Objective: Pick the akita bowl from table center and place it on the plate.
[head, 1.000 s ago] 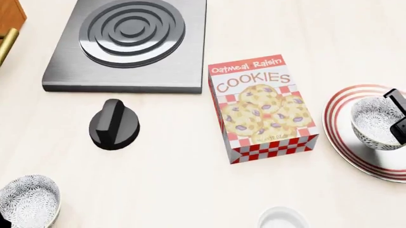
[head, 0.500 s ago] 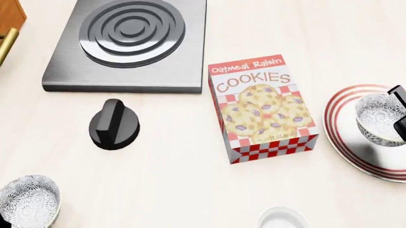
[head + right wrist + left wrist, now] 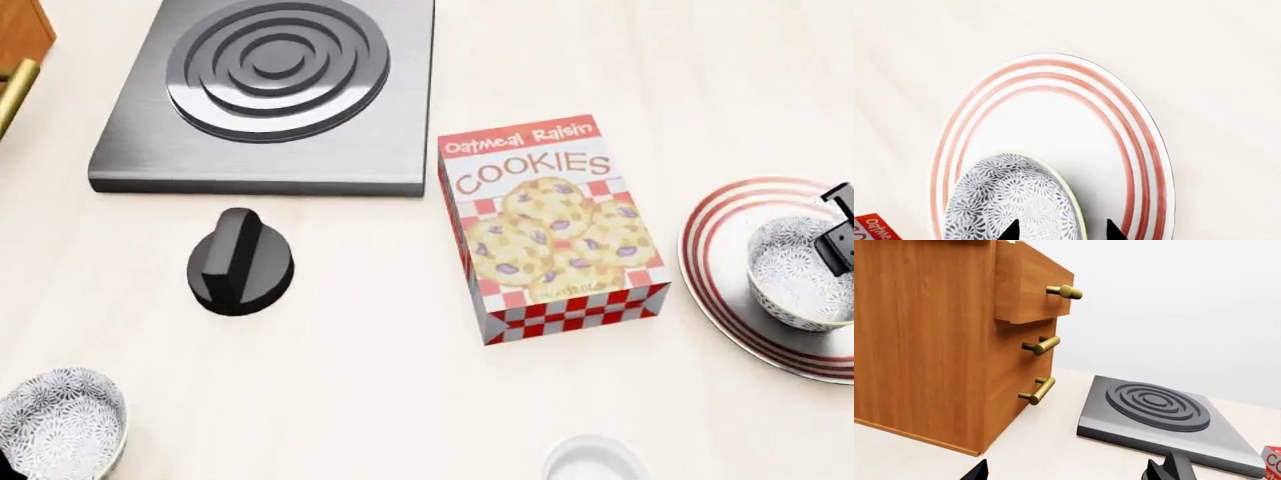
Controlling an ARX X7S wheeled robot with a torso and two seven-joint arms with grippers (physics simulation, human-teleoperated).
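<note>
akita bowl point(image 3: 801, 272) sits upright, mouth up, inside the plate point(image 3: 727, 285), so we judge the placing nearly finished. round, it shows no long axis. our right gripper point(image 3: 1059, 231) straddles its rim, jaws parted; our left gripper point(image 3: 1077, 472) hangs open near the stove.

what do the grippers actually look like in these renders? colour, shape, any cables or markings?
Little shows. The right gripper is matte black and blocky with angular edges at the head view's right border; in its wrist view only two black pointed fingertips poke in. The left gripper likewise shows just two black fingertips, one wedge-shaped. No cables, markings or arm links are visible in any view.
</note>
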